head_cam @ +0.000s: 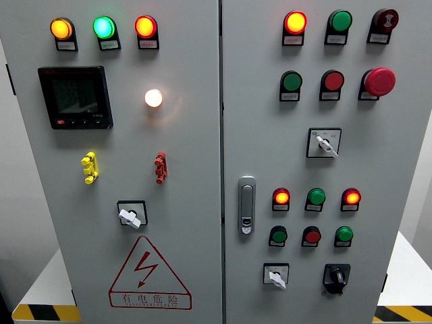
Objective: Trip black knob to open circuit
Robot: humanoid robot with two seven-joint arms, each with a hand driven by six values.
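The black knob [335, 275] sits low on the right-hand door of the cabinet, in the lower right of the frame, its pointer standing roughly upright on a square black plate. Just to its left is a white-handled selector switch [276, 275] on a pale plate, its lever angled down to the right. Above these two run rows of small round lamps and buttons: a lit red lamp [281, 197], a green one [316, 197] and another lit red one [351, 197], then under them a green, a red and a green button. Left of these, by the door's edge, is a chrome door handle [247, 204]. Higher up is another white selector [324, 142], and near the upper right a large red mushroom button [379, 81].

On the left-hand door, a third white selector [131, 214] sits above a red triangular warning sign [148, 273] with a lightning bolt. Above it are a yellow toggle [90, 167] and a red toggle [160, 167], a glowing white lamp [153, 98] and a dark digital meter [75, 97]. Across the upper left glow an amber lamp [61, 29], a green lamp [104, 28] and a red-orange lamp [145, 27].

Neither robot hand shows anywhere in the frame, so I cannot tell whether either is released or clenched.
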